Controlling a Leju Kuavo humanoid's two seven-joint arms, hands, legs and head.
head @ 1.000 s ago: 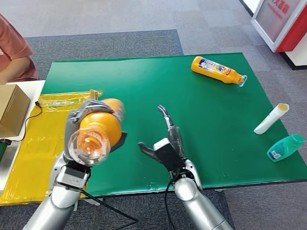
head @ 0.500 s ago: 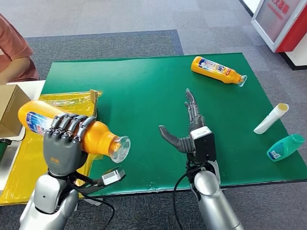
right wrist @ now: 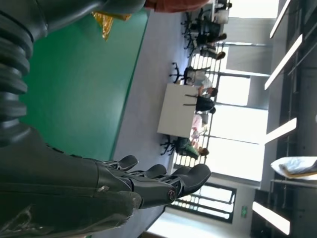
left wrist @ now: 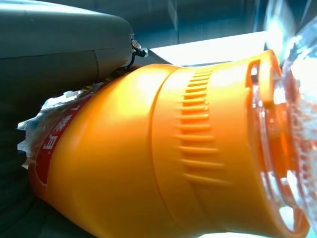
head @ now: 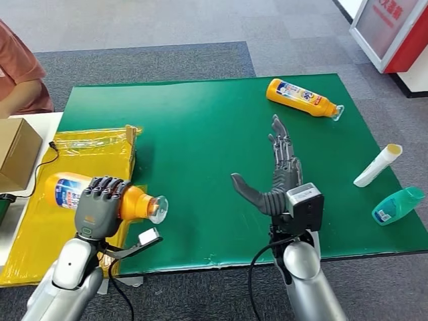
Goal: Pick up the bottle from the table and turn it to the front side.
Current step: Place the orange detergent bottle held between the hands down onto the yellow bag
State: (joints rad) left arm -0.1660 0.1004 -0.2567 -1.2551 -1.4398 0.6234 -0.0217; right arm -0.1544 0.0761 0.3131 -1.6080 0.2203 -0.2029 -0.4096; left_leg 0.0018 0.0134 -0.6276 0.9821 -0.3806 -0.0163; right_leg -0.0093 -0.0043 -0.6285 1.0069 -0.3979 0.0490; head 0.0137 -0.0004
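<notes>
- The orange bottle (head: pixel 101 193) is lying roughly horizontal in the left hand (head: pixel 99 208), lifted off the surface over the yellow plastic bag (head: pixel 60 160) at the left end of the green table (head: pixel 202 127).
- Its clear cap (head: pixel 159 208) is pointing toward the table's middle, and its blue-and-white label (head: pixel 65 190) is facing up near the base.
- The left hand is grasping the bottle around the middle of the body, dark fingers (head: pixel 103 189) wrapping over the top; in the left wrist view the ribbed orange shoulder (left wrist: pixel 194 134) and the cap are sitting close to the camera.
- The right hand (head: pixel 275 180) is standing empty above the table's near half, fingers spread and pointing up, thumb reaching toward the bottle, well apart from it.
- Judgement: the pick-up is done; the turning step is in hand.
- To do it well, the wrist should be rolling the bottle about its long axis until the main label faces the camera, keeping the grip on the body so the fingers are not covering the print.
- If a regrip is needed, the free hand should be taking the cap end before the holding fingers loosen; the smooth plastic looks likely to slip.
- A second orange bottle (head: pixel 303 97), a white tube (head: pixel 378 165) and a teal bottle (head: pixel 398 204) are lying on the table's right side, well apart.
</notes>
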